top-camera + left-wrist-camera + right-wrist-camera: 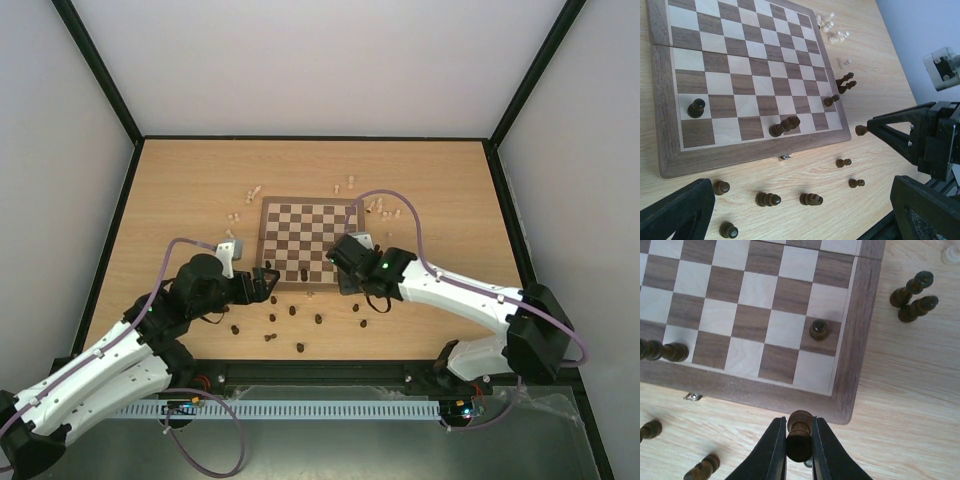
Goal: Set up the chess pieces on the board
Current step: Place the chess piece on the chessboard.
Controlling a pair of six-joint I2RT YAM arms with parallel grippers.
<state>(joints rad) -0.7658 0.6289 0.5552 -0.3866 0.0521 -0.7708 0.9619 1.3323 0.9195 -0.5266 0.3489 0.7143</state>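
Nearest the arms' bases, a handful of dark chessmen (300, 347) lie scattered on the tabletop (180, 200) between its near edge and the board (300, 225), some upright, some tipped over. Just beyond them the left gripper (270, 281) hangs low by the board's near left corner, its fingers (675, 212) spread wide with nothing between them. Over to the right, the right gripper (799, 422) is clamped on a dark round-headed piece (799, 440), held upright just off the board's near right corner; whether it touches the wood I can't tell.

On the board itself a lone upright piece (696, 107) stands on a cream square in the left-hand file, second row from the near edge. One tall piece stands upright in the near row. A small upright one (819, 329) sits on a dark square in the right-hand file, second row. Just off the board's right edge two more dark pieces (912, 295) lie side by side on the table. Farthest away, pale chessmen (380, 208) sit in small clusters by the board's far corners.
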